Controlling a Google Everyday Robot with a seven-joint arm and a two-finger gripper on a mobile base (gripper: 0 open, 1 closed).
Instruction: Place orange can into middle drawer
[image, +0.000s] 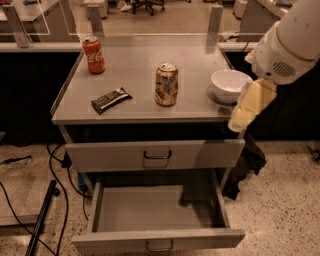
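Observation:
The orange can (166, 84) stands upright near the middle of the cabinet top (145, 107). The middle drawer (157, 240) is pulled out below and nothing lies in it. My gripper (250, 106), a pale yellow part under the white arm, hangs at the cabinet's right front corner. It is to the right of the can, just in front of the white bowl, and holds nothing that I can see.
A red cola can (93, 54) stands at the back left. A dark snack bar (111, 100) lies left of the orange can. A white bowl (228, 84) sits at the right edge. The upper drawer (155, 155) is shut. Cables (30, 215) lie on the floor at left.

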